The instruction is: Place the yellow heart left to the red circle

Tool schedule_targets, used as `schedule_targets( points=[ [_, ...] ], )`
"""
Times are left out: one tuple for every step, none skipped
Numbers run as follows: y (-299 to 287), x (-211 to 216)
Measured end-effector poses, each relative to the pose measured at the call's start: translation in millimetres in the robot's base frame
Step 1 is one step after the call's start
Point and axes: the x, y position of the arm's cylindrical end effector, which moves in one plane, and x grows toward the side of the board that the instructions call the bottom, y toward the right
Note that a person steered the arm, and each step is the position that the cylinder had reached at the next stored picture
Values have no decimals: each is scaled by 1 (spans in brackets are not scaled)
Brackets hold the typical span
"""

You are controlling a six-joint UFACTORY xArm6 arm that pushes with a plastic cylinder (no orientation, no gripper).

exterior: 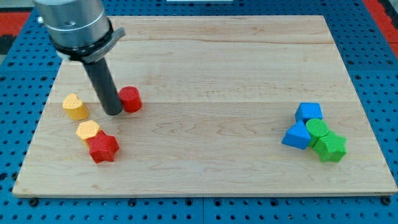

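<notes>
The yellow heart [74, 106] lies near the board's left edge. The red circle [130, 99] lies to its right, with a gap between them. My tip [114, 112] stands in that gap, touching or almost touching the red circle's left side, and clear of the yellow heart. The rod rises from there to the arm's grey flange at the view's top left.
A yellow hexagon [87, 131] and a red star [102, 147] touch each other just below the heart. At the view's right a blue cube [309, 112], a blue triangle [296, 135], a green circle [318, 129] and a green star [330, 147] cluster together. The wooden board [205, 68] ends close to them.
</notes>
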Motion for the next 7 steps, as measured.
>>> schedule_targets(
  points=[
    [35,-34],
    [100,-86],
    [55,-91],
    [-58,-91],
    [-138,-40],
    [-134,27],
    [-94,2]
  ],
)
